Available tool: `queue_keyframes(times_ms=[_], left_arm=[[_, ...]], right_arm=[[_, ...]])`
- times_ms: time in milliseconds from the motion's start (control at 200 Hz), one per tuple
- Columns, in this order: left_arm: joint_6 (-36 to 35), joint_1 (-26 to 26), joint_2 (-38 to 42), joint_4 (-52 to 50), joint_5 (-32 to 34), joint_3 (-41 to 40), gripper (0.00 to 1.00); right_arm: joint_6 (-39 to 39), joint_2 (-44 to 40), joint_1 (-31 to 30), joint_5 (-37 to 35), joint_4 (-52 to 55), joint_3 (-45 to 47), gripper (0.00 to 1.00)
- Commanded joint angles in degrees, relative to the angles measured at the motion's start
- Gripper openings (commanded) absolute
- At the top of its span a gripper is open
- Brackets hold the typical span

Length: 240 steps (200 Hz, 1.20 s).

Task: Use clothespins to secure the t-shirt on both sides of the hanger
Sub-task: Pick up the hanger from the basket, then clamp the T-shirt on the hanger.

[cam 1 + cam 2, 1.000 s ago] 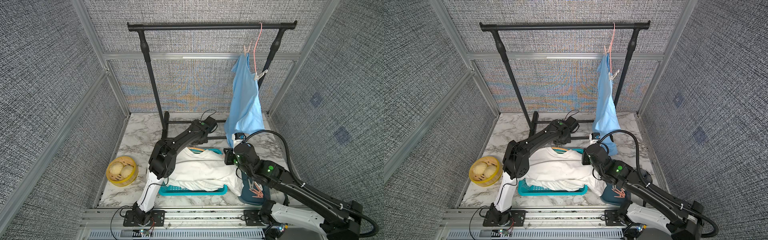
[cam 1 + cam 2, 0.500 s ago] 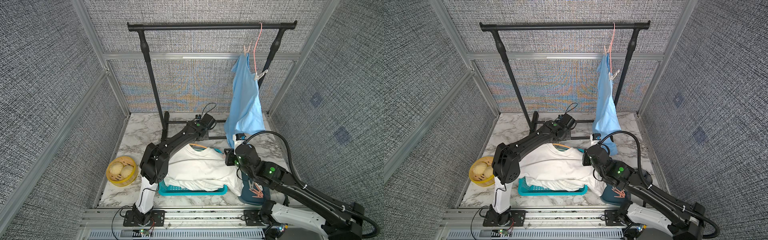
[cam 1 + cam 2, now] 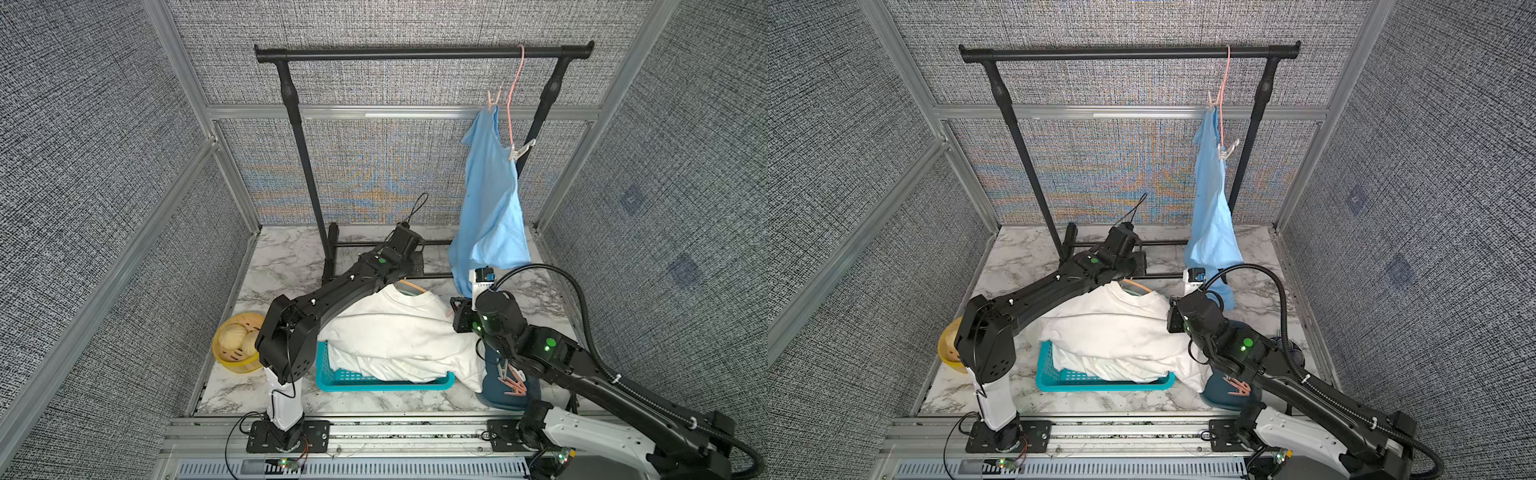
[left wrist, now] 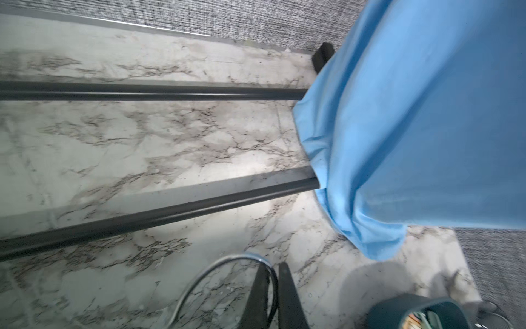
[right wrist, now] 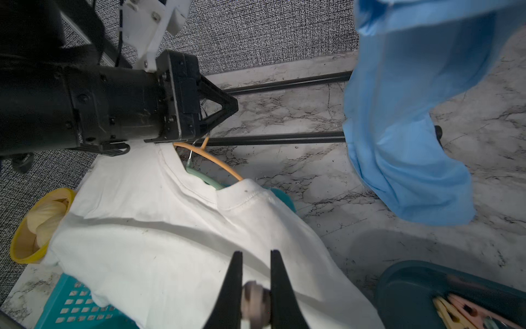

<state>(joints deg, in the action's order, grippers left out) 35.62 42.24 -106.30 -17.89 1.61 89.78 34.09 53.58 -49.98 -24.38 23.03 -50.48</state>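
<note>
White t-shirt [image 3: 399,328] lifts at the neck now your left pincer [image 4: 273,266] has shut on the hanger [image 5: 210,163], so your right pincer [image 5: 256,253], gripping a clothespin [image 5: 256,296], can clip.

The white t-shirt [image 3: 399,332] covers most of the hanger [image 5: 216,161] and most of the teal basket [image 3: 374,380]. In both top views the fingers of the left hand [image 4: 273,266] are hidden below its wrist; its smeared wrist view crops them around a wire hook [image 4: 227,257]. The right hand [image 5: 256,252] grips a small round thing [image 5: 255,300], too blurred to name. The right arm [image 3: 552,353] hides some clothespins [image 3: 514,383].
</note>
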Motion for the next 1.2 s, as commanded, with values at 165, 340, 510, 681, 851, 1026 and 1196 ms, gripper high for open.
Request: queue_keyframes(times_ms=[165,340,510,681,851,1026,1196], left_arm=[[-0.9,-1.3,7.2,10.2,-7.9,-3.0,0.00],[1.9,-1.3,15.6,17.8,-12.5,-11.0,0.00],[-1.8,-1.2,22.9,20.4,-7.5,-17.8,0.00],[-6.5,-1.2,29.0,15.7,-6.0,-18.6,0.00],[-2.4,-1.2,36.1,24.4,-11.0,-24.7,0.00],[1.2,-1.2,38.3,25.6,-17.2,-24.3,0.00],[2.3,-1.1,40.4,27.2,-18.5,-25.0,0.00]], right_arm=[[-0.1,-0.4,-0.4,-0.9,-1.4,0.3,0.00],[-1.0,-1.8,-0.7,-0.2,-3.4,0.7,0.00],[-3.8,-5.3,-1.5,2.2,-8.2,2.4,0.00],[-12.2,-9.3,-2.1,7.3,-12.8,3.8,0.00],[-21.4,-16.3,-2.1,12.6,-19.0,6.3,0.00],[-29.3,-21.0,-2.1,17.4,-22.3,6.2,0.00],[-36.2,-21.4,-1.9,18.2,-17.6,2.5,0.00]])
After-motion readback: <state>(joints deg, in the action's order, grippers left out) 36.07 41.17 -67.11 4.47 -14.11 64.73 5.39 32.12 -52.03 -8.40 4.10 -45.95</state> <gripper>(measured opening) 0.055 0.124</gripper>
